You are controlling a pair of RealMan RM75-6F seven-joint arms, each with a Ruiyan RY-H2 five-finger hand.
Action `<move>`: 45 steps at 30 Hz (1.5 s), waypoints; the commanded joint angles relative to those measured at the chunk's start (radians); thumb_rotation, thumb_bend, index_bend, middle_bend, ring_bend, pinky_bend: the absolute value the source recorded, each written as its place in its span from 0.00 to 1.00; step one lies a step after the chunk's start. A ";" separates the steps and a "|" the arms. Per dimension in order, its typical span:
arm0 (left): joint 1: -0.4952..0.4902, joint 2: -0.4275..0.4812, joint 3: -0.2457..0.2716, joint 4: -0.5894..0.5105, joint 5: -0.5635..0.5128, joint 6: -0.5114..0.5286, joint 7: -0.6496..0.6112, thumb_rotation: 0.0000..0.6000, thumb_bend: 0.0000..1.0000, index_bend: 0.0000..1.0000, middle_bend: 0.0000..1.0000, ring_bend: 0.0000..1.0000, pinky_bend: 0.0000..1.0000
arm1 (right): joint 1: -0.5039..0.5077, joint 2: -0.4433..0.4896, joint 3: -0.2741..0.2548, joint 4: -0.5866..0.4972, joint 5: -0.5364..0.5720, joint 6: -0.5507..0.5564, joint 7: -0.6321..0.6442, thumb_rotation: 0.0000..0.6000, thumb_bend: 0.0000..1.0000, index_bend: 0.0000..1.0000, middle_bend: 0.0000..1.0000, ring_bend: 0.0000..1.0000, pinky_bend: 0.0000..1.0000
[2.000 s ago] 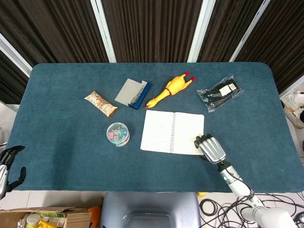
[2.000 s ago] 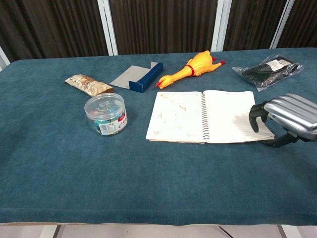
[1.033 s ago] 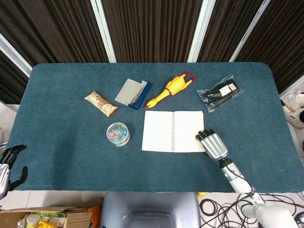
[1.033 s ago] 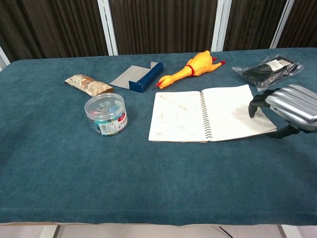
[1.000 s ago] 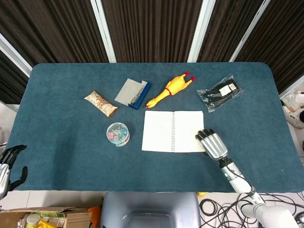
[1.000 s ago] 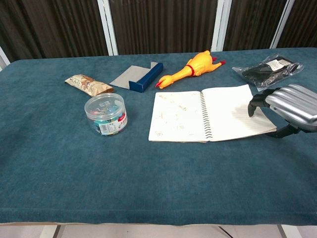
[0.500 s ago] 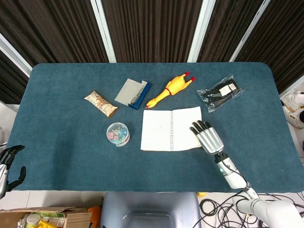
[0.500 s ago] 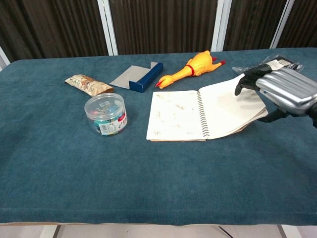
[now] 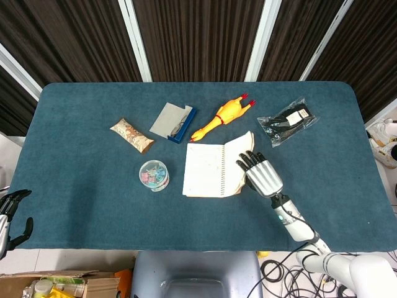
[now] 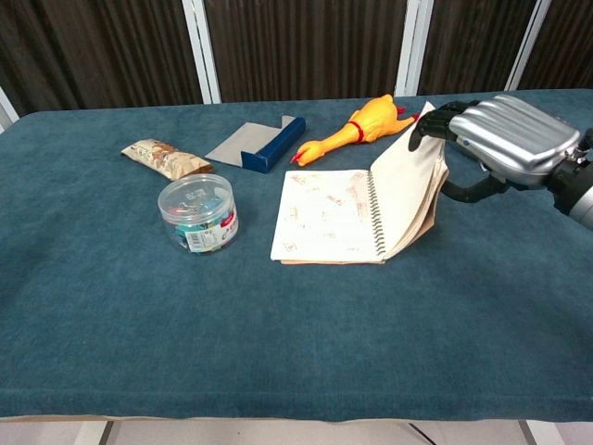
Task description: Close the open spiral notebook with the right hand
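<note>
My ribbed silver right hand (image 10: 505, 134) grips the spiral notebook's (image 10: 357, 215) lined right half — tilted steeply up, mid-table, at six o'clock from the rubber chicken (image 10: 359, 128). Only the head view shows my left hand (image 9: 11, 218) — fingers apart, holding nothing.

We note a table (image 9: 80, 186) covered in blue cloth. On it lie a spiral notebook (image 9: 208, 171), rubber chicken (image 9: 222, 116), snack bar (image 9: 131, 135), clip tub (image 9: 154, 175), blue case (image 9: 175, 121) and black bagged item (image 9: 286, 120).
</note>
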 commanded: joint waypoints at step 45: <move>0.003 0.004 0.011 0.010 0.028 0.010 -0.028 1.00 0.52 0.21 0.19 0.16 0.38 | 0.240 -0.428 0.033 0.509 0.060 -0.270 0.254 1.00 0.29 0.08 0.03 0.00 0.10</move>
